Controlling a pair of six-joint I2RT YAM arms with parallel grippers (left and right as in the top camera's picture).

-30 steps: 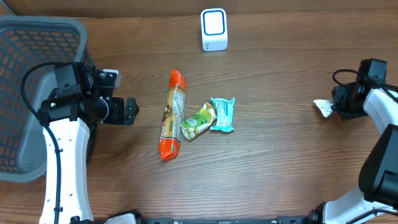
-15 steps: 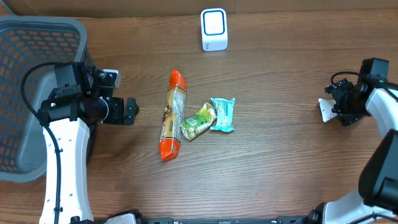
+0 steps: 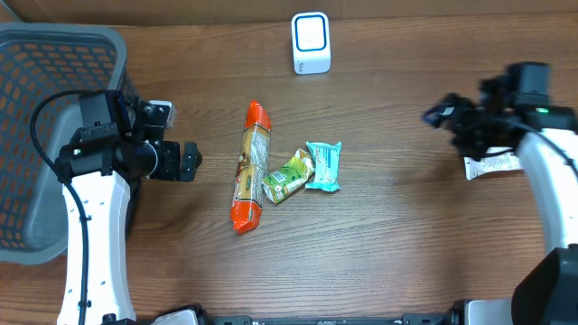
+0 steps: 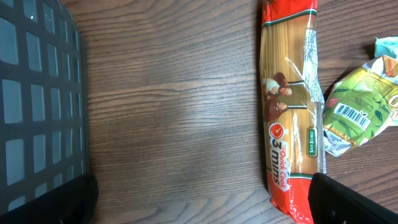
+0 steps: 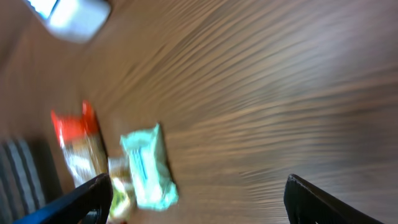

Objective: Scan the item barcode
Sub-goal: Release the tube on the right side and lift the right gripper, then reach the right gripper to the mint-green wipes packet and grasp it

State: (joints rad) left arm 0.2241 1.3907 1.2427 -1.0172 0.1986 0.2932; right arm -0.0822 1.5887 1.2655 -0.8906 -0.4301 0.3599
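Note:
The white barcode scanner [image 3: 311,42] stands at the back middle of the table. Three items lie in the centre: a long orange pasta pack [image 3: 250,165], a green packet [image 3: 287,178] and a teal packet [image 3: 323,165]. A white packet [image 3: 492,164] lies flat at the right, touched by nothing. My right gripper [image 3: 449,125] hovers open and empty just left of it, facing the centre. Its blurred wrist view shows the teal packet [image 5: 146,168] and the pasta pack [image 5: 81,143] ahead. My left gripper [image 3: 191,162] is open and empty, left of the pasta pack [image 4: 289,106]. The green packet's barcode [image 4: 348,114] faces up.
A grey mesh basket [image 3: 36,135] fills the left edge, right behind my left arm, and its wall [image 4: 37,93] shows in the left wrist view. Bare wooden table lies between the central items and the white packet.
My right gripper opened and let go of the white packet, which now lies on the table. The right arm then swung left and back, turning toward the centre. The left arm stayed still.

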